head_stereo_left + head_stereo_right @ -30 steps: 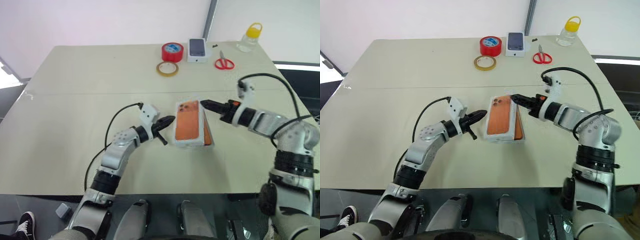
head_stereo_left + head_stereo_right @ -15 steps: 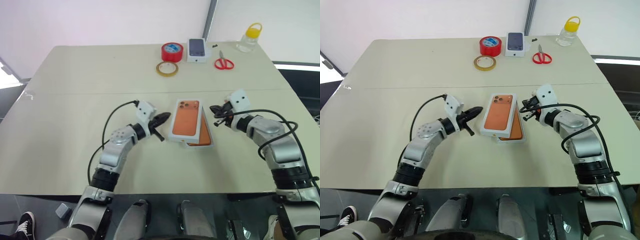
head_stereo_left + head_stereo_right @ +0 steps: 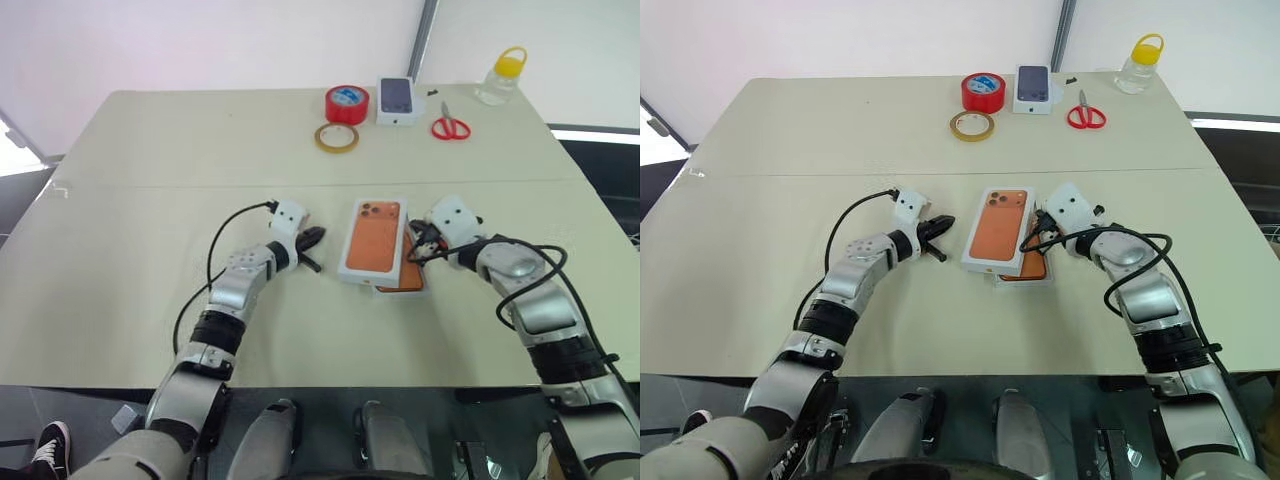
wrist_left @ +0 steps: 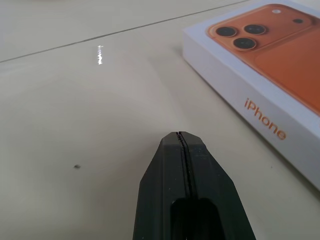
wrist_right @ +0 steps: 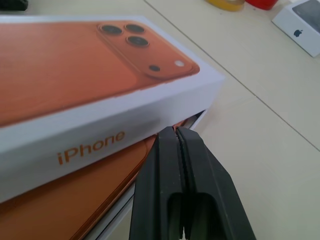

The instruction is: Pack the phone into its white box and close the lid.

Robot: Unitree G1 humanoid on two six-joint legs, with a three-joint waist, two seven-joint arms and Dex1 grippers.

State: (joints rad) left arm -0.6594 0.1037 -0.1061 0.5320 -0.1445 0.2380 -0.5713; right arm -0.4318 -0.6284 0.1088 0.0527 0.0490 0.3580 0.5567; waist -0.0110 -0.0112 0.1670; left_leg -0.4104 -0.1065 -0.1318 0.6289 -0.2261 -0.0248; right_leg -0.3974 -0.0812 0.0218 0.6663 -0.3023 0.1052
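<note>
The lid (image 3: 373, 240) is a white cardboard cover printed on top with an orange phone and its three lenses, "iPhone" lettered in orange on its side. It lies askew over the white box (image 3: 412, 290), leaving the phone (image 3: 405, 274) partly uncovered as an orange strip on the right. All sit mid-worktop (image 3: 150, 150). At the far edge stand a red tape roll (image 3: 345, 104), a yellowish tape ring (image 3: 335, 138), a small white box (image 3: 397, 100), red scissors (image 3: 450, 126) and a yellow-capped bottle (image 3: 499, 76), well apart. The right claw (image 5: 176, 134), pinched closed and empty, points at the gap under the lid's right edge. The left claw (image 4: 178, 137), also closed and empty, rests near the lid's left side, apart from it.
</note>
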